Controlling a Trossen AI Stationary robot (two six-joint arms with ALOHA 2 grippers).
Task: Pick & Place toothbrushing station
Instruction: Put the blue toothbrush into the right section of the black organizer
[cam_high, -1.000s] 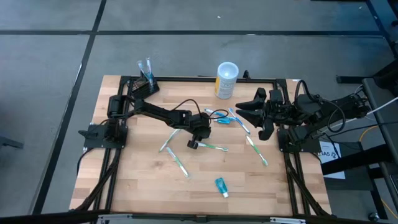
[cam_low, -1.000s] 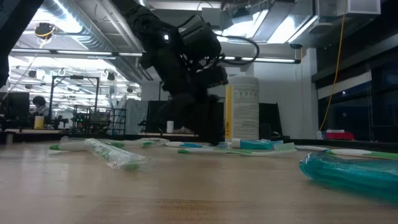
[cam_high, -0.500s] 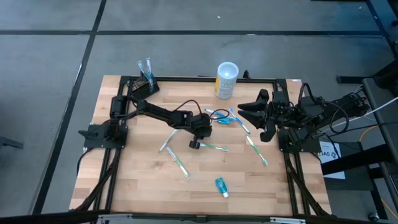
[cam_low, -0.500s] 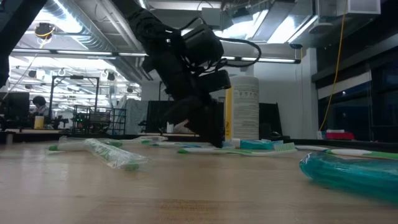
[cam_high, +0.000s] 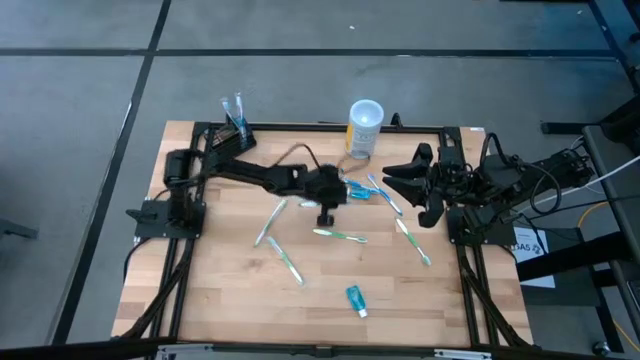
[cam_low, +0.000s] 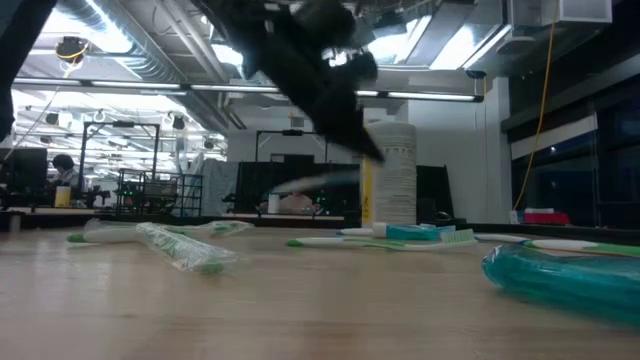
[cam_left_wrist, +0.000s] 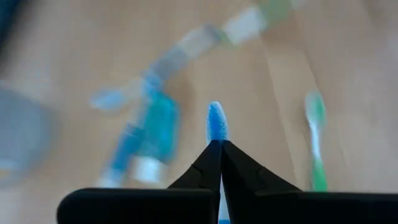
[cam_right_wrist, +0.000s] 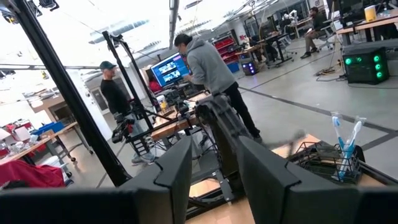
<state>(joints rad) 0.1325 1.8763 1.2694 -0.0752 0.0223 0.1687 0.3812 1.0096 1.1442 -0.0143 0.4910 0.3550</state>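
Left wrist view: gripper (cam_left_wrist: 216, 144) seemingly clamping toothbrush (cam_left_wrist: 216, 121).

Blue-headed toothbrush (cam_left_wrist: 216, 122); white-and-yellow cup (cam_high: 364, 129); teal tube (cam_high: 356, 299).

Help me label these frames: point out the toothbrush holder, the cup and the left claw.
toothbrush holder (cam_high: 236, 128), high view, its black block.
cup (cam_high: 364, 129), high view, its side wall.
left claw (cam_left_wrist: 218, 144), left wrist view, closed fingertips on a blue toothbrush.

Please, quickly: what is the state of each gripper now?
Left gripper: shut on the blue toothbrush.
Right gripper: open, holding nothing.
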